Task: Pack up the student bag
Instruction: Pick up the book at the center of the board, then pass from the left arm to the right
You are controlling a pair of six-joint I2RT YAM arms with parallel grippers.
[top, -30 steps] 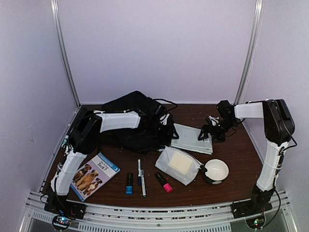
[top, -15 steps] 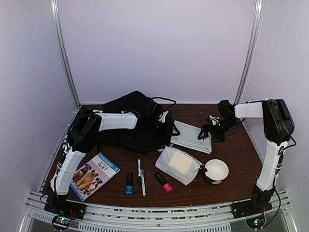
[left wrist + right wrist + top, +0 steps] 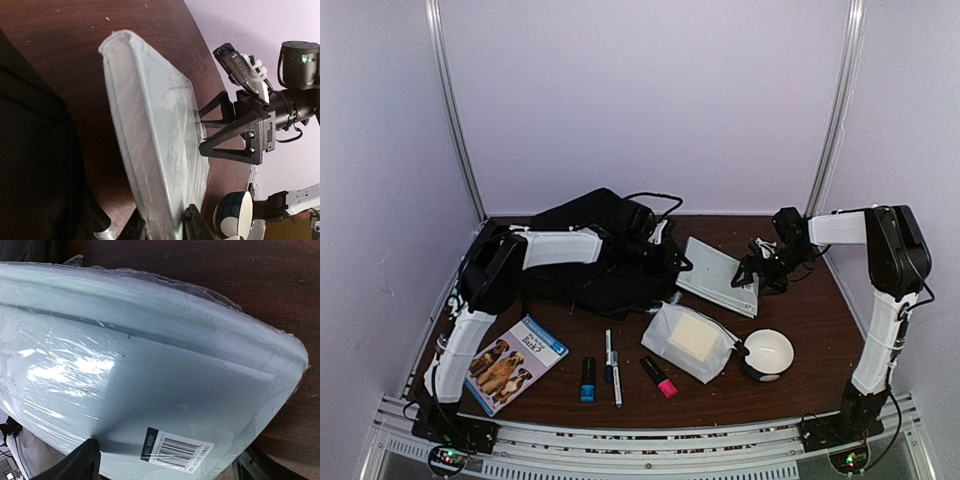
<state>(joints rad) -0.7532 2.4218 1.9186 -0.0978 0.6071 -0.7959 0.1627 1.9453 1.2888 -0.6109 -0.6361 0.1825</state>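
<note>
From above, we saw the student bag point(image 3: 590, 262) lying slumped at the back left of the brown table point(image 3: 820, 310), with the left arm stretched across it. The left gripper point(image 3: 670, 262) sat at the bag's right edge, meeting the near-left corner of a grey shrink-wrapped pad point(image 3: 718, 272). The right gripper point(image 3: 750, 272) was open at the pad's right edge, and the pad sat tilted between the two. In front lay a translucent white pouch point(image 3: 688, 340) with a white bowl point(image 3: 768, 350) just beside it. Further left were a pink marker point(image 3: 659, 378), a pen point(image 3: 613, 368), a blue marker point(image 3: 588, 380) and a dog book point(image 3: 515, 363).

Through the left wrist camera, we found the left gripper point(image 3: 167, 227) at the bottom edge, its two fingers closed on the pad's point(image 3: 155, 135) nearest corner. The student bag point(image 3: 35, 165) filled the left side as dark fabric, just beside the pad. On the far edge, the right gripper point(image 3: 201, 131) sat at the pad with its black fingers open. The bowl point(image 3: 235, 222) showed below it.

Through the right wrist camera, the pad point(image 3: 150, 365) filled almost the whole view, its film wrinkled and shiny, with a barcode label point(image 3: 175, 447) near the bottom. The right gripper point(image 3: 165, 467) sat open at that edge, one finger on each side of the label. We could see table wood point(image 3: 210, 265) beyond the pad.
</note>
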